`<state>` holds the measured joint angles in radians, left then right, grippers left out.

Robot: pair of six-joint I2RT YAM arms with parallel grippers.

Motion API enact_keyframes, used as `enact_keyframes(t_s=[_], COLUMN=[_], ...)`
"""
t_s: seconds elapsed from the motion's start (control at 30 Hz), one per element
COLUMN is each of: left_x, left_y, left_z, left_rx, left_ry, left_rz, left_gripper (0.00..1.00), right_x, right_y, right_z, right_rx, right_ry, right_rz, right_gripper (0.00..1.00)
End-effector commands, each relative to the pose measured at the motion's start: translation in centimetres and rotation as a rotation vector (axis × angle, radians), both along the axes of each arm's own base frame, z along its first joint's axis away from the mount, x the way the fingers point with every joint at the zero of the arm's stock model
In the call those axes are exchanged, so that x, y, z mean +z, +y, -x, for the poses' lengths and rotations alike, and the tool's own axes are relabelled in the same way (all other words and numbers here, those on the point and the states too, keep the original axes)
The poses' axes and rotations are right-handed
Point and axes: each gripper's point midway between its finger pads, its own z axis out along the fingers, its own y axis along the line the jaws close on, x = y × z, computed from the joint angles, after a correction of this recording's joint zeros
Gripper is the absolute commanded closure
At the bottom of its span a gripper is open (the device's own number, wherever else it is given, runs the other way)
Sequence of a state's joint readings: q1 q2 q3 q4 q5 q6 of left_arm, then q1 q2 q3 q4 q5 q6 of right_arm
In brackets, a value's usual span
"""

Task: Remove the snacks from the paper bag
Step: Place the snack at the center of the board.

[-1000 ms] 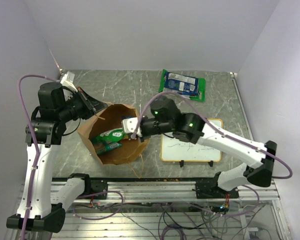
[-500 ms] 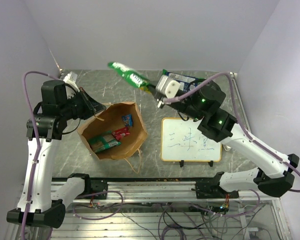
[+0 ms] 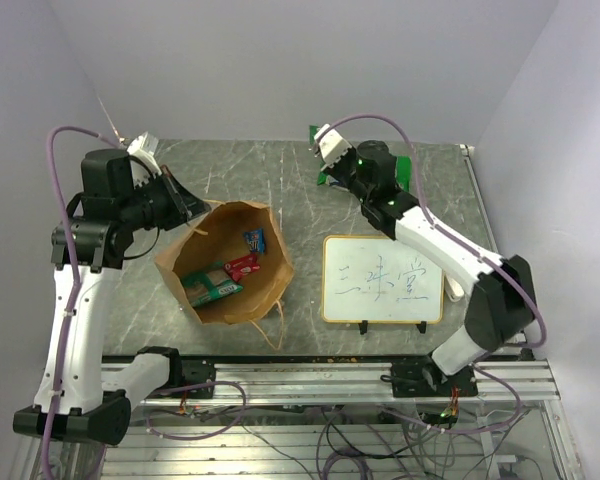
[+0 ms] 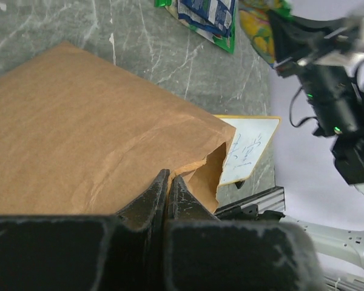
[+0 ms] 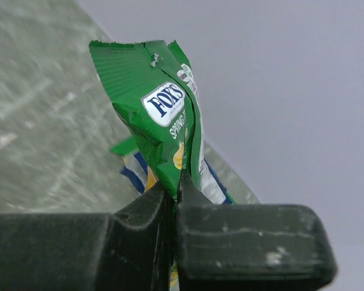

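1. Pale, bare walls close in the table on its left, far and right sides. Its top is grey and stone-patterned, crossed by white scratches. A metal frame with loose cables runs along the near edge.
2. The left fingers are pressed flat together on the torn rim of the paper bag, on its far-left side.
3. The paper bag stands in the left half of the table, about midway between the far and near edges, with its mouth open upward. Inside lie a green packet, a pink-red packet and a blue pouch. A thin string handle trails toward the near edge.
4. The right fingers are near the far edge, right of centre. They are clamped shut on a green FOX'S packet, which stands upright out of them.
5. A larger green bag with a blue-white label lies flat by the far edge.
6. An orange-framed whiteboard with writing on it lies right of the paper bag, toward the near edge.
7. From above, the right arm covers most of the larger green bag and part of the FOX'S packet. That packet does not touch the table. The bag's walls cut off the lower parts of the packets inside.
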<state>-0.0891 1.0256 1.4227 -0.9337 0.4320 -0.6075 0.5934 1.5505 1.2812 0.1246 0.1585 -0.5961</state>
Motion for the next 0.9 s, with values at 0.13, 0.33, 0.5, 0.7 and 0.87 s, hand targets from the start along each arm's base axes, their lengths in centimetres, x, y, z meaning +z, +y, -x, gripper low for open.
enact_keyframes(t_s=[0.13,0.33,0.5,0.7,0.87], left_x=[2.0,1.3,1.4,0.8,0.9], left_y=[1.0,1.2,1.6,1.7,1.7], left_z=[-2.0,-3.0,-3.6,-4.3,-4.4], left_rx=[-0.023,-0.016,0.006,0.028,0.041], left_ry=[-0.073,-0.053,-0.051,-0.03,-0.03], left_rz=[-0.135,-0.154,-0.171,-0.164,-0.154], left_gripper=[0.93,0.93,0.93,0.93,0.93], right_x=[-2.4,-7.6,-10.0,-13.7,-16.4], right_y=[-5.7,-7.1,-8.9,-9.5,-9.2], right_z=[-8.7,-12.8,-15.1,-15.7,-15.3], right_rx=[0.009,0.057,0.068,0.131,0.168], right_ry=[-0.105,-0.069,-0.044,-0.005,0.033], right_rz=[0.116,0.294,0.369,0.444,0.456], right_gripper=[1.0,1.0,1.0,1.0,1.0])
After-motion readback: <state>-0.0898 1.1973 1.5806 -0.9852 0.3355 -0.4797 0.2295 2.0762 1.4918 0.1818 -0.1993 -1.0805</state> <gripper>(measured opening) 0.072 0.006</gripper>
